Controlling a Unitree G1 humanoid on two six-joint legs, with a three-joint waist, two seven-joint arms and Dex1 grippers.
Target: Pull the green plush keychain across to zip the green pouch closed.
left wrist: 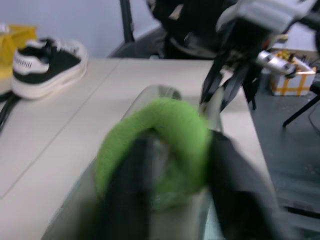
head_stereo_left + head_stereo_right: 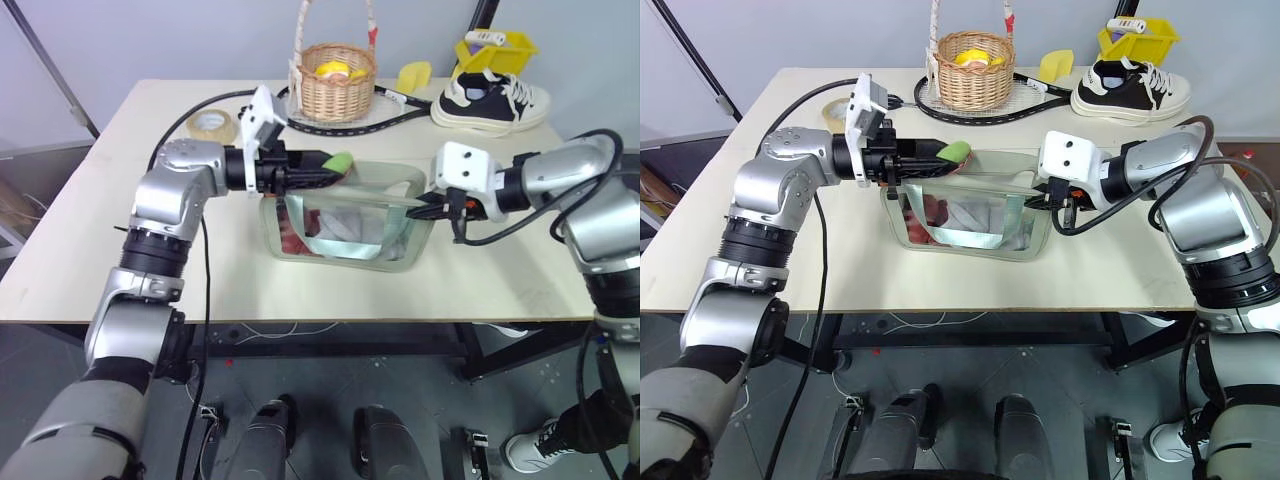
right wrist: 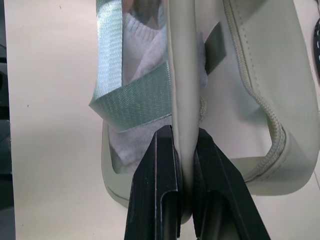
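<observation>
The green pouch (image 2: pixel 345 228) stands in the middle of the table, its clear panel facing me and a strap hanging over it. The green plush keychain (image 2: pixel 338 161) sits near the middle of the pouch's top, and its top gapes open from there to the right end. My left gripper (image 2: pixel 322 172) reaches in level from the left. In the left wrist view its fingers (image 1: pixel 131 185) are parted, with the green plush keychain (image 1: pixel 160 142) just beyond them. My right gripper (image 2: pixel 424 209) is shut on the pouch's right rim (image 3: pixel 183 75), which runs between its fingers (image 3: pixel 162 165).
A wicker basket (image 2: pixel 333 82) stands at the back of the table, with a black racket's frame curving in front of it. A tape roll (image 2: pixel 211 125) lies at the back left. A sneaker (image 2: pixel 490 100), a yellow bin (image 2: pixel 495 48) and a yellow scoop (image 2: pixel 413 75) are at the back right.
</observation>
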